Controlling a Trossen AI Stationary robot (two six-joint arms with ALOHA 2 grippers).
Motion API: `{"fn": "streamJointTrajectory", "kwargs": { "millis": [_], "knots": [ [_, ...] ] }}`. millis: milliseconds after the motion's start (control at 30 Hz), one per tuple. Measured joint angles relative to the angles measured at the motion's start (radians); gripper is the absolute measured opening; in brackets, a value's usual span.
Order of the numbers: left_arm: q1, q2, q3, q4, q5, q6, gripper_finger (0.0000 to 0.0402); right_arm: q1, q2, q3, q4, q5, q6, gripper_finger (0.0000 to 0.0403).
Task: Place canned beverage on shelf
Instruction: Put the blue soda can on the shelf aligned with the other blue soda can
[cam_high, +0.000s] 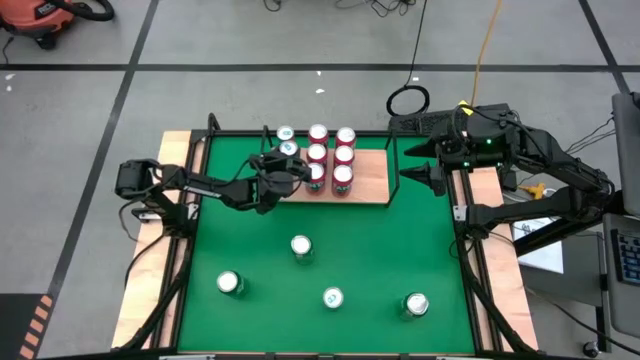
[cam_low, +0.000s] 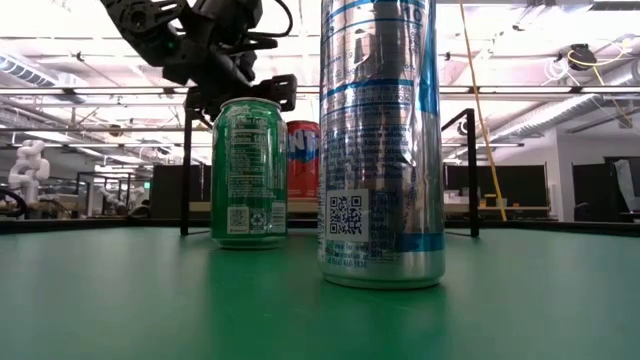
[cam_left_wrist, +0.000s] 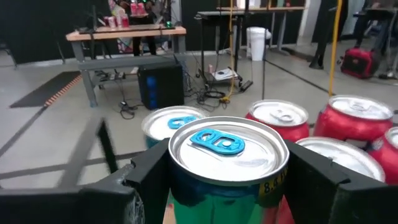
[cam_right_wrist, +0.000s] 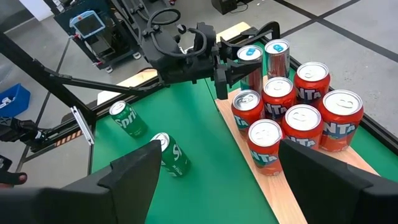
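Canned beverage, a slim silver can with a silver lid and blue pull tab (cam_left_wrist: 227, 149), sits upright between the left gripper's (cam_high: 282, 170) two dark fingers, which clamp its sides just under the rim. It hangs at the left end of the shelf (cam_high: 368, 183), the small light-wood board with thin black rails, beside another slim silver can (cam_high: 286, 133) and the block of red soda cans (cam_high: 331, 158). Gripping high on the wall likely keeps the fingers clear of those packed neighbours. Its long axis runs vertical, lid up, tab skyward; whether its base touches the board cannot be told. The right gripper (cam_high: 432, 172) waits spread and empty off the shelf's right end. Four more cans (cam_high: 301, 246) stand on the green mat (cam_high: 380, 250).
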Motion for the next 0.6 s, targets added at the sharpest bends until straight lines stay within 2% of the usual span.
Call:
{"fn": "streamJointTrajectory", "kwargs": {
  "millis": [600],
  "knots": [
    [0.002, 0.003, 0.032, 0.040, -0.004, 0.049, 0.0247, 0.000, 0.000, 0.000, 0.000, 0.003, -0.023, 0.0315]
  ]
}}
